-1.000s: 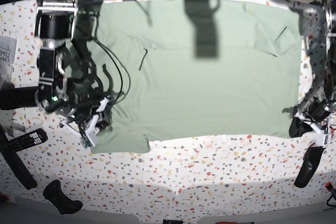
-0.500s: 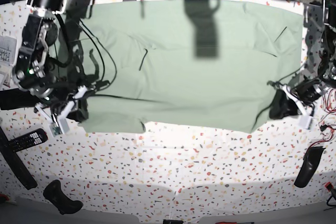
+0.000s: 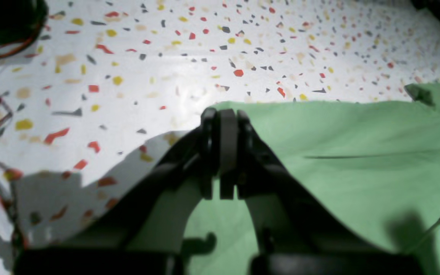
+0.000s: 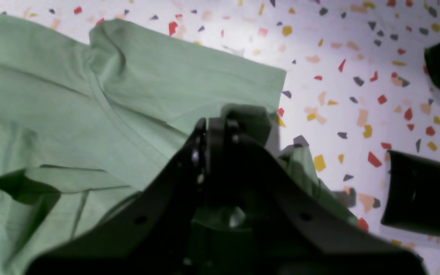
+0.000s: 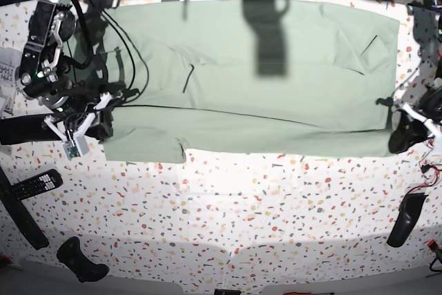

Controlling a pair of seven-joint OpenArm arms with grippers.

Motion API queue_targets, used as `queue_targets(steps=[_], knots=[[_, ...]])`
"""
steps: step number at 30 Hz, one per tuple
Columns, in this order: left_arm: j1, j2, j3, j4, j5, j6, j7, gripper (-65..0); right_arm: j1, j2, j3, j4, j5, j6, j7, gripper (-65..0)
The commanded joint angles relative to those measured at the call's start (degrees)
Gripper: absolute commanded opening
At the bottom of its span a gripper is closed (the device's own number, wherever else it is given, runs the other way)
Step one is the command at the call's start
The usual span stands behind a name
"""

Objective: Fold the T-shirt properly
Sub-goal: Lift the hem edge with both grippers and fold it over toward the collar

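Across the terrazzo table (image 5: 228, 205) lies the T-shirt (image 5: 262, 81), its near hem doubled upward. At base-view left, the right gripper (image 5: 97, 124) pinches a sleeve corner; at the right, the left gripper (image 5: 399, 129) clamps the hem corner. Soft, limp cloth: hold corners. Shadow hides the collar.

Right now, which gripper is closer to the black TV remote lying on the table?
Right. The right gripper holds the T-shirt corner just above the remote; the left gripper pinches the shirt's opposite corner, far across the table.

Base looks down; wrist views close over T-shirt (image 5: 255, 81) edges.
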Motion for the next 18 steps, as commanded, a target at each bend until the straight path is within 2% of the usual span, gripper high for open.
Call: queue_targets(steps=[1, 11, 15, 18], knots=[[-0.3, -1.3, -1.0, 1.4, -2.3, -0.5, -0.8, -65.0, 0.9, 0.8, 0.3, 1.1, 0.8, 0.3, 1.8, -65.0], [4.8, -1.9, -1.5, 8.2, -15.6, -0.5, 15.5, -65.0, 0.9, 0.8, 0.3, 1.1, 0.1, 0.3, 2.1, -65.0], [7.8, -2.6, -1.9, 15.0, -15.9, -0.5, 20.2, -65.0, 0.9, 0.8, 0.3, 1.1, -0.1, 0.3, 0.9, -65.0], [9.4, -2.5, -3.8, 18.6, -12.7, -0.5, 21.0, -65.0, 0.9, 0.8, 0.3, 1.1, -0.1, 0.3, -0.1, -65.0]])
